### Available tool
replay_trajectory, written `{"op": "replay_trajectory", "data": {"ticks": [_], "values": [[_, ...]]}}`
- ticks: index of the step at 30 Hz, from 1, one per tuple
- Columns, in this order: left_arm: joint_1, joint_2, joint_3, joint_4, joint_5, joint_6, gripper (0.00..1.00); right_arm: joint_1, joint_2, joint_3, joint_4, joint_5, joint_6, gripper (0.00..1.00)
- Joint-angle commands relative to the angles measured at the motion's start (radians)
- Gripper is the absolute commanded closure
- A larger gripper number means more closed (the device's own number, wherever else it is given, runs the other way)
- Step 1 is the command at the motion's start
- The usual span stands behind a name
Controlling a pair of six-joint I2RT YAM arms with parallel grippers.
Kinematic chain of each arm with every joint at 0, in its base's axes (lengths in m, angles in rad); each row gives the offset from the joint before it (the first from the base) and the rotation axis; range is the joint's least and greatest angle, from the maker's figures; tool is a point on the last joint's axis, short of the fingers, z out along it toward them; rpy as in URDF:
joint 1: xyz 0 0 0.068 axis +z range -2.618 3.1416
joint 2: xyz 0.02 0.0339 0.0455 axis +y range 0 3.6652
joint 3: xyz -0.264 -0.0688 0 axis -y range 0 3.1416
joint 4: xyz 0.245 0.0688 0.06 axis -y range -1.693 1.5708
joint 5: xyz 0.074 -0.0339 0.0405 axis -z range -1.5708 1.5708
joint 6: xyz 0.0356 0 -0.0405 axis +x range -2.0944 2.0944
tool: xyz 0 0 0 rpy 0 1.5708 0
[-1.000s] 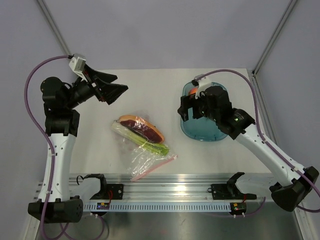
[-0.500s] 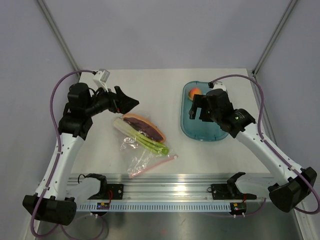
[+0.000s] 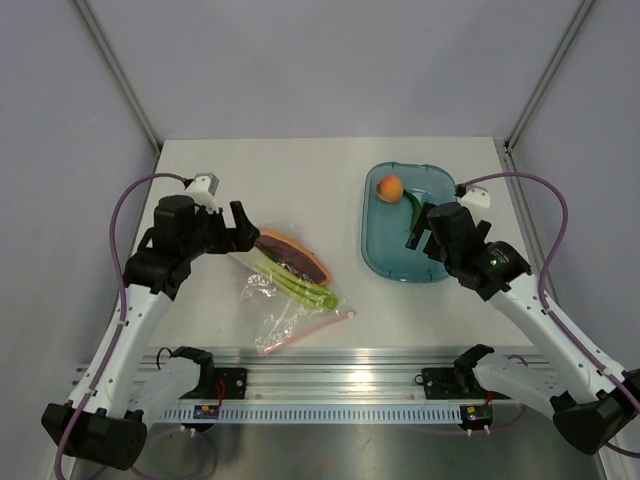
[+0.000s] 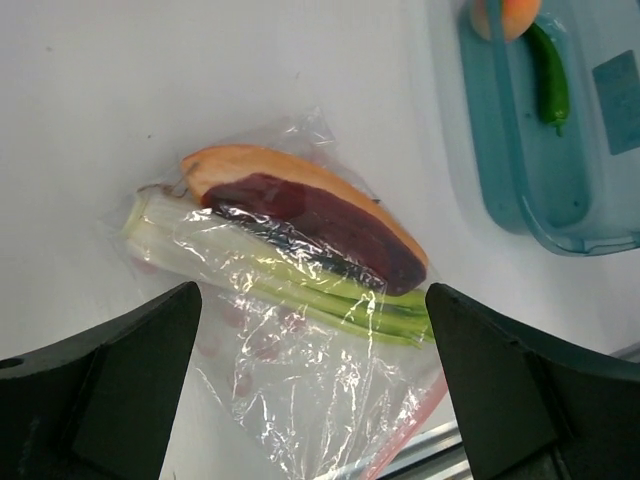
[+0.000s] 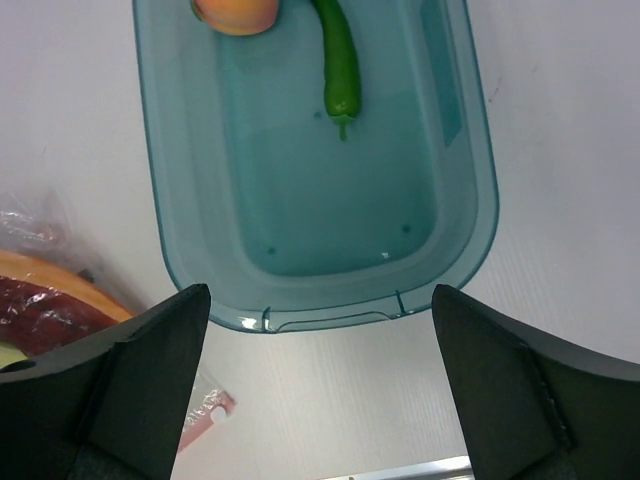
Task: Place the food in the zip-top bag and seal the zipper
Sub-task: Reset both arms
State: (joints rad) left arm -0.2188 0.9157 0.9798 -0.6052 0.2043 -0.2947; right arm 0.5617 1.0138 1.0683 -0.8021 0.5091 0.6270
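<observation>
1. Both arms have shifted vs a sec ago. Left arm [image 3: 180,235] swung in from the far 10 o'clock corner toward the bag. Right arm [image 3: 470,250] backed off the tray toward 4 o'clock, so peach + chili now show.
2. Top view: zip-top bag [image 3: 285,310] lies mid-counter [image 3: 200,180], zipper [image 3: 318,327] at its 5 o'clock end. Wedge [image 3: 292,257] + stalks [image 3: 295,285] sit at its 11 o'clock end. Peach [image 3: 389,188] + chili [image 3: 413,206] are in the tray [image 3: 385,250], at 2 o'clock from the bag.
3. Left wrist view: left jaws released, spread wide, nothing between them, hovering over wedge [image 4: 300,205] and stalks [image 4: 280,275]. Film overlies the stalks and part of the wedge, so they look bagged. Cam points well off straight down.
4. Right wrist view: right jaws also released + empty, above the tray's near rim [image 5: 300,322]. Chili [image 5: 338,60] at 12 o'clock, peach [image 5: 235,12] at 11, cut by the frame edge.
5. My read: approx halfway, w/ two foods in and two left; can't tell if the zipper is pressed shut. Next likely: right arm drops on chili or peach and closes on it, while left arm holds the bag mouth open at 5 o'clock. The film looks slippery.
</observation>
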Motion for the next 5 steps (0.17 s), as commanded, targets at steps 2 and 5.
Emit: {"op": "replay_trajectory", "data": {"ticks": [2,5], "values": [[-0.002,-0.020,-0.012,0.005,-0.114,0.019,0.01,-0.005,-0.064,-0.054,-0.043,0.120,0.085,0.00],[-0.004,-0.021,-0.015,0.005,-0.144,0.012,0.01,-0.005,-0.116,-0.102,-0.032,0.117,0.100,0.00]]}}
